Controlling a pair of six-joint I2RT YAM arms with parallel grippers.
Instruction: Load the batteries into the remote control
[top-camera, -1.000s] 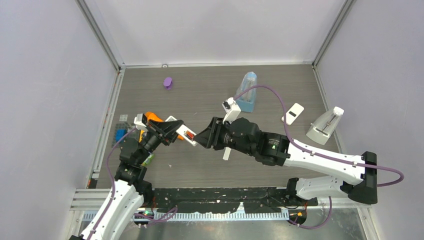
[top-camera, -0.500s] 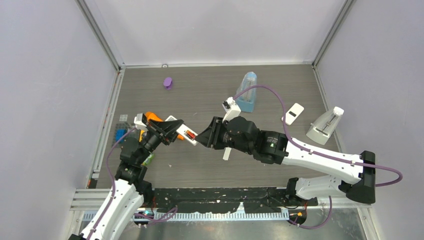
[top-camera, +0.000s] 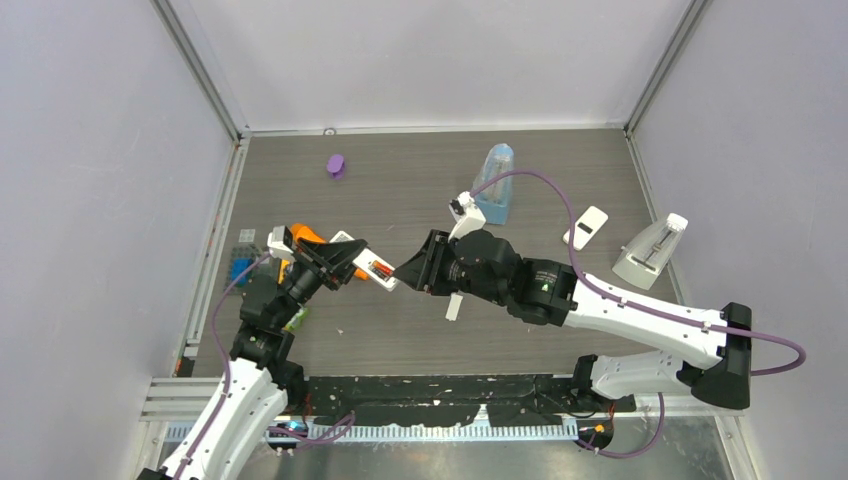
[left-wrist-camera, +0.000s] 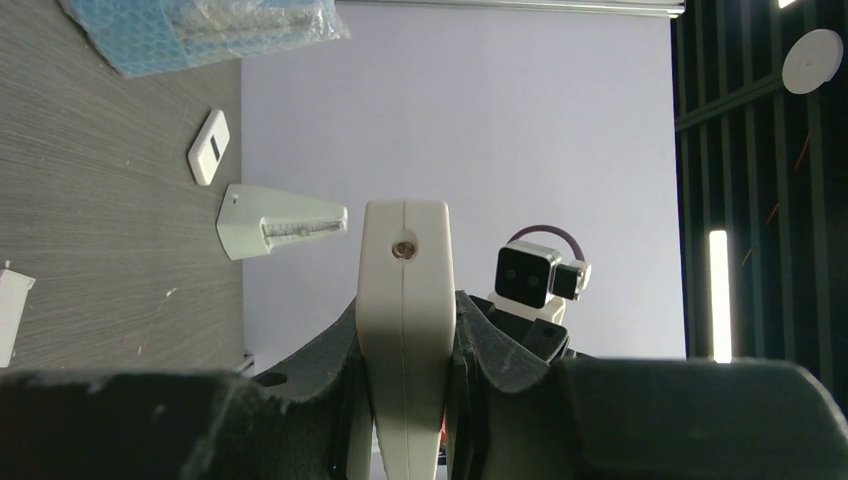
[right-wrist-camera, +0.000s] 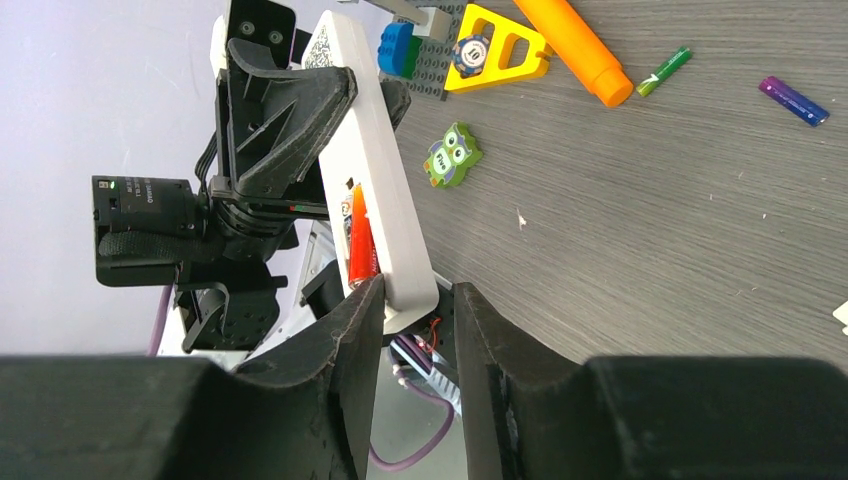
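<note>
While the right tool (right-wrist-camera: 412, 300) straddles the free end of the remote (right-wrist-camera: 375, 150), its jaws stand partly apart, one on either side. Whether they pinch the casing or only bracket it I cannot tell from the wrist view. One jaw sits against the lower end of a red battery (right-wrist-camera: 358, 240), which lies along the open slot in the remote's back and seems to ride a little proud of the edge.

The left tool (top-camera: 345, 262) is closed tight on the remote's other end and holds it in the air above the tabletop (right-wrist-camera: 650, 250), slot facing the right arm.

The step in hand looks like seating this battery. To do it well, the push should run along the slot first, against the spring end, and only then press down flat. A sideways shove could lever the remote out of the left grip or pop the battery free. The left arm should hold rigid while the right moves slowly.

A green battery (right-wrist-camera: 664, 71) and a purple battery (right-wrist-camera: 793, 101) lie on the tabletop, well apart from the remote, just beyond an orange marker (right-wrist-camera: 575, 45).
</note>
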